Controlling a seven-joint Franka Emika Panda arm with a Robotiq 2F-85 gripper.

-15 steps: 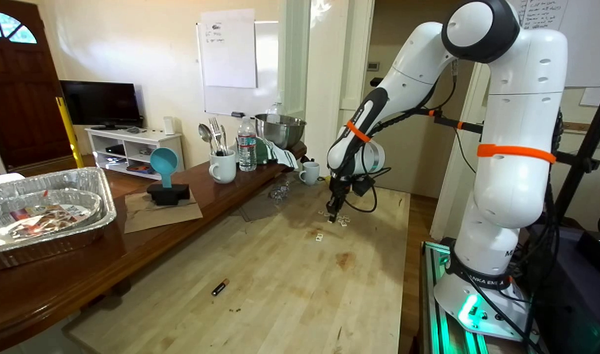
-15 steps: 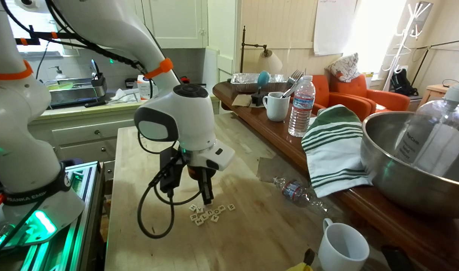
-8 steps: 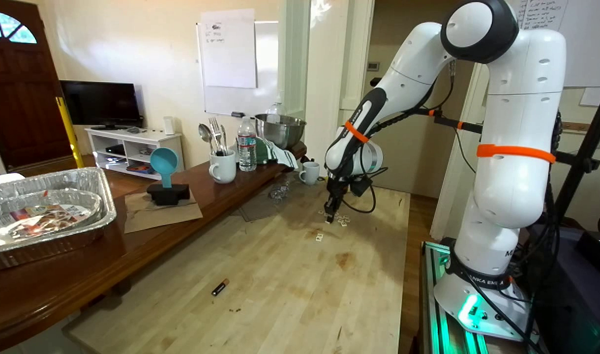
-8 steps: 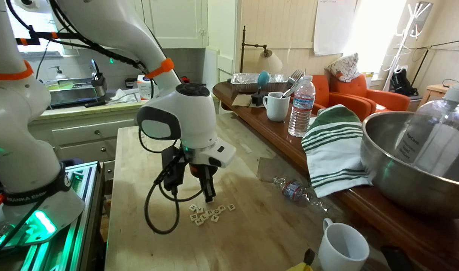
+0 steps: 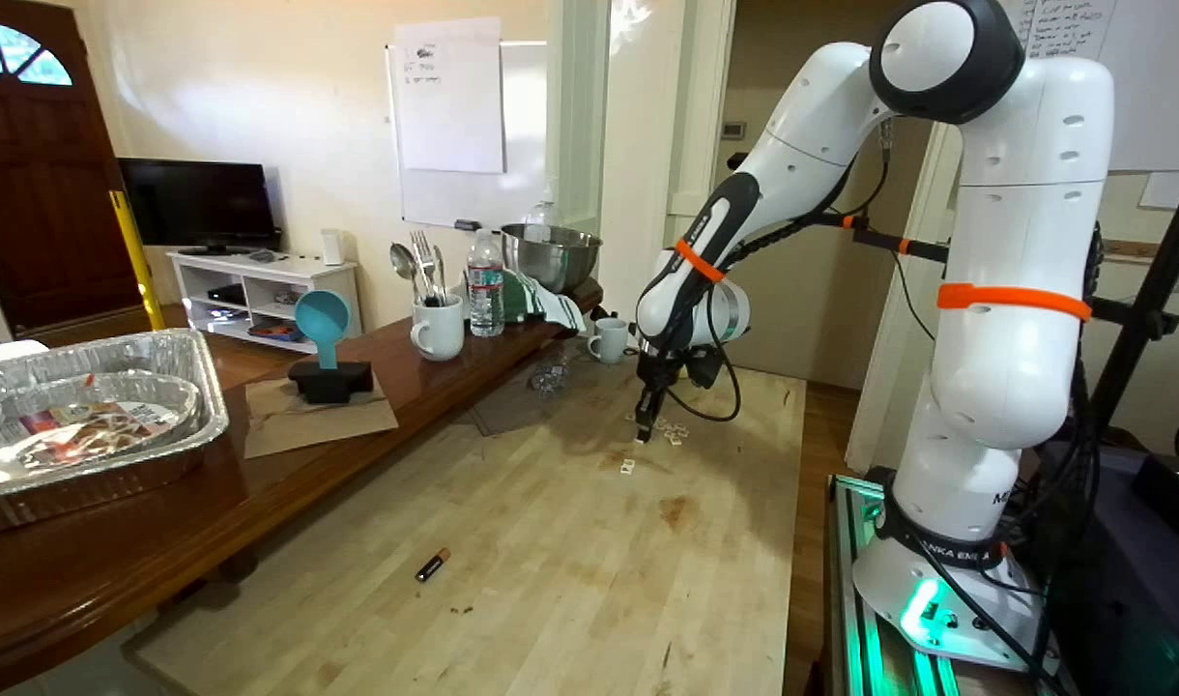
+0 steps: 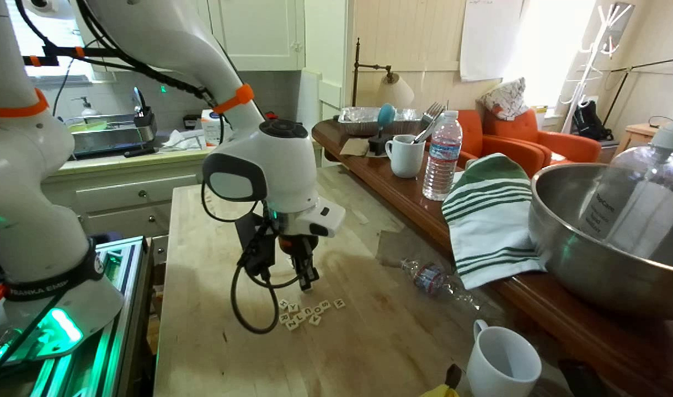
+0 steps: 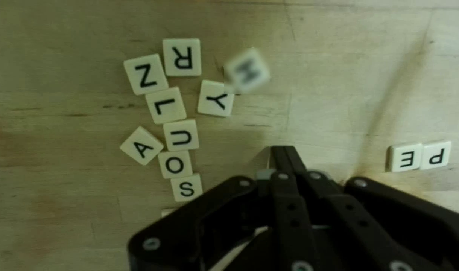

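Observation:
My gripper (image 7: 284, 148) is shut, its two black fingers pressed together, pointing down just above or at the wooden table. A pale edge shows beside the fingertips in the wrist view, and a pale bit under them in both exterior views; it looks like a tile, mostly hidden. Left of the gripper lies a cluster of white letter tiles: R (image 7: 182, 57), N (image 7: 145, 74), L (image 7: 165, 105), Y (image 7: 215, 98), U (image 7: 181, 135), A (image 7: 142, 145), O (image 7: 175, 164), S (image 7: 186, 188) and a blurred one (image 7: 247, 70). To the right, E (image 7: 405, 157) and P (image 7: 435, 155) stand side by side.
A battery (image 5: 433, 565) lies on the table. A crushed plastic bottle (image 6: 436, 281), a white mug (image 6: 503, 361) and a brown paper piece (image 6: 394, 249) sit near the raised dark counter (image 5: 406, 387). That counter carries a steel bowl (image 6: 607, 259), towel and water bottle.
My gripper has slid a little away from the letter cluster toward the E and P pair, and the pale bit at its tips has moved with it. The cluster has stayed in place.

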